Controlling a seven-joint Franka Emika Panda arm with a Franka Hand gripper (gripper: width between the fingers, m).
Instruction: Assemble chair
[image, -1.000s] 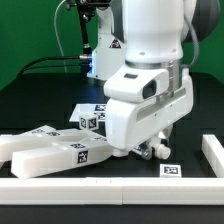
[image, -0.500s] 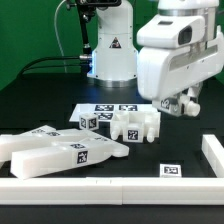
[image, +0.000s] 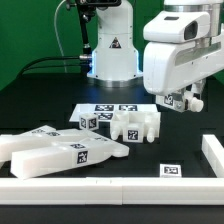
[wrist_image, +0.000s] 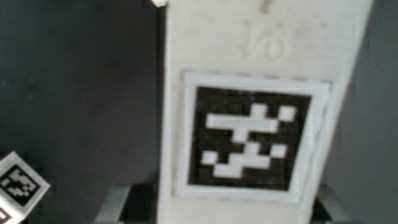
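Slotted panel (image: 136, 128) before marker board (image: 108, 107)

The black table (image: 40, 100) carries several white chair parts. Toward the exterior view's left, long tapered legs (image: 75, 155) lie flat, bunched together and touching, with their tags facing up. Just beside them stand a small tagged block (image: 88, 121) and a slotted piece (image: 135, 127), at the near edge of the marker board (image: 108, 107). A single square tag (image: 170, 170) lies flat nearer the front. White rails (image: 100, 190) border the front and the right side.

Lab: marker board (image: 98, 107), black table (image: 185, 142)
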